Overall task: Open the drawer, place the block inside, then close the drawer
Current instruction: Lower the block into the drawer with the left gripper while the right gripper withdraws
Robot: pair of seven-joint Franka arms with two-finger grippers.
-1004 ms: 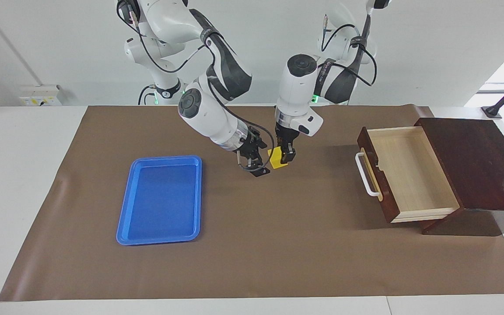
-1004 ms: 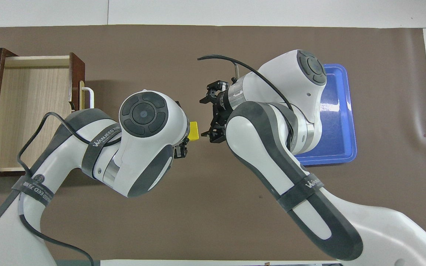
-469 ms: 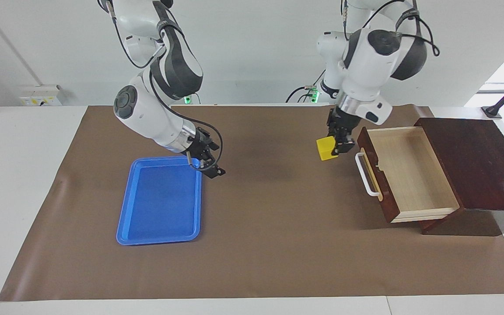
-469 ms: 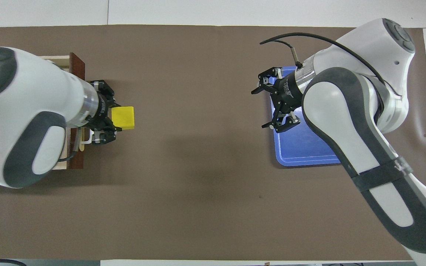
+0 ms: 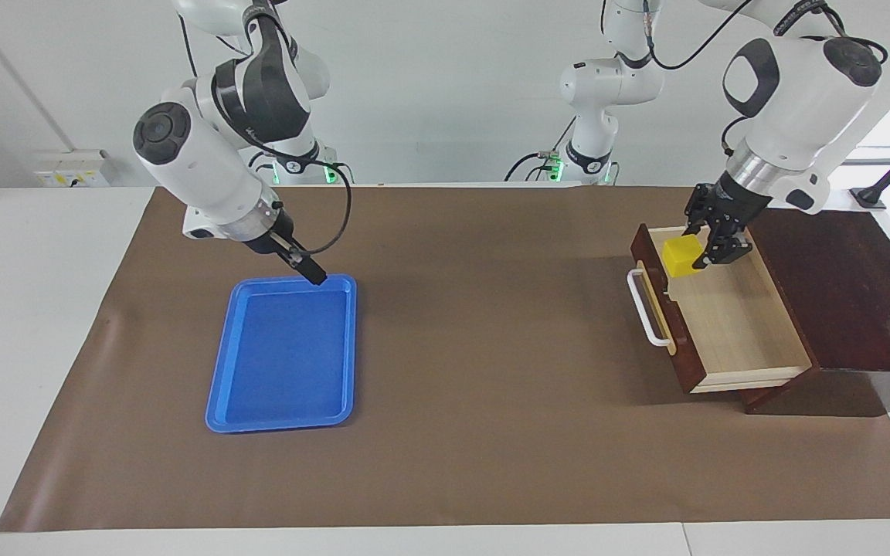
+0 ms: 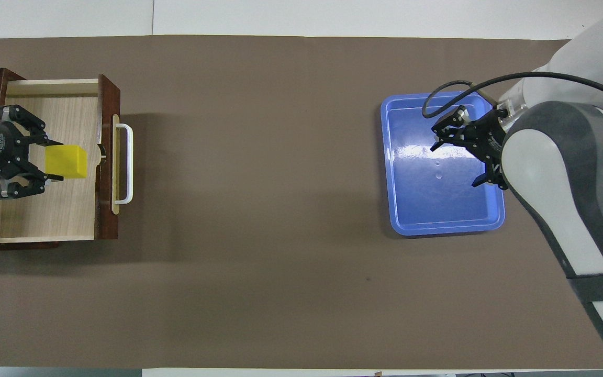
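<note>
1. The left gripper (image 5: 704,245) is clamped on the small bright yellow cube block (image 5: 682,255), its fingers pinching two opposite faces of it.
2. The left gripper holds the block in the air over the light wood interior of the dark reddish-brown wooden drawer (image 5: 731,324), which stands pulled out of its matching dark wooden box (image 5: 847,286).
3. The block hangs over the part of the drawer just inside its front panel, close to the white bar handle (image 5: 643,309); it is still clear of the drawer floor.
4. The relation that matters now is vertical: the drawer floor lies straight below the held block, so the next move probably calls for a short descent and a release, with no sideways travel.
5. The left arm is plainly the nearer one to the drawer, so the push on the handle afterwards would likely fall to it too.
6. The right gripper (image 6: 464,152) is drawing back with fingers spread and empty over the flat blue plastic tray (image 6: 401,220), toward the right arm's end of the table, well apart from the drawer.
</note>
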